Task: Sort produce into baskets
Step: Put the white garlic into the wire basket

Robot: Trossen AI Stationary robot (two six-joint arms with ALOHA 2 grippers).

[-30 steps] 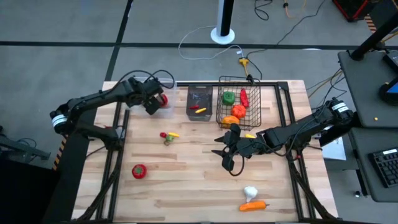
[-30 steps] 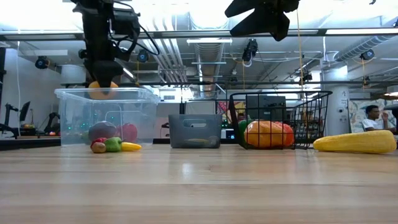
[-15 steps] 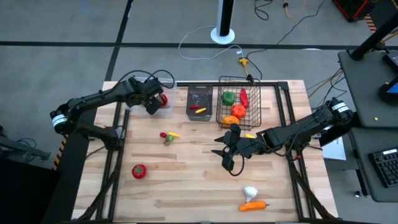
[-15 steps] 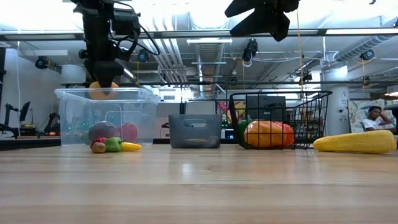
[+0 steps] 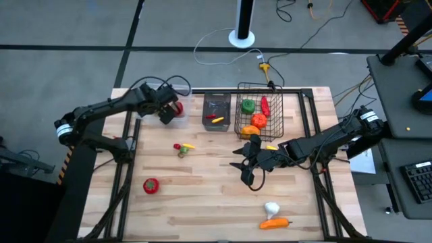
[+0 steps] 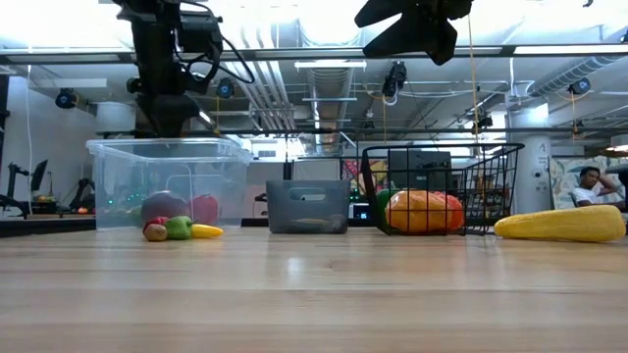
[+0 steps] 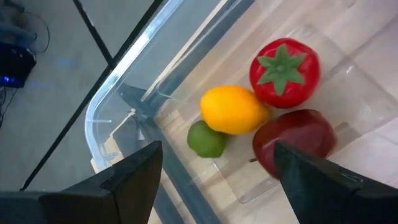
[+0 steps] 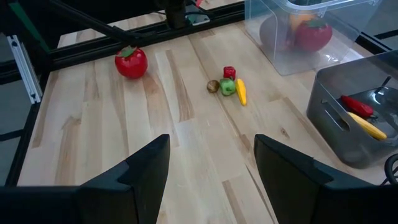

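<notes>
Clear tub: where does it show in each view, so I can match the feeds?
High view: tub at the table's far left, under the left arm.
Low view: left of centre, left of the dark bin.
Left wrist view: fills most of the picture, beyond the jaws.
Right wrist view: far across the table.
Shared landmark: the red tomato inside it.

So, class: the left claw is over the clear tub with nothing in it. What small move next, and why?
Probably lift the left claw clear of the tub. Its fingers are open and empty, and the lemon already lies inside beside the tomato, while loose produce waits on the table.
</notes>
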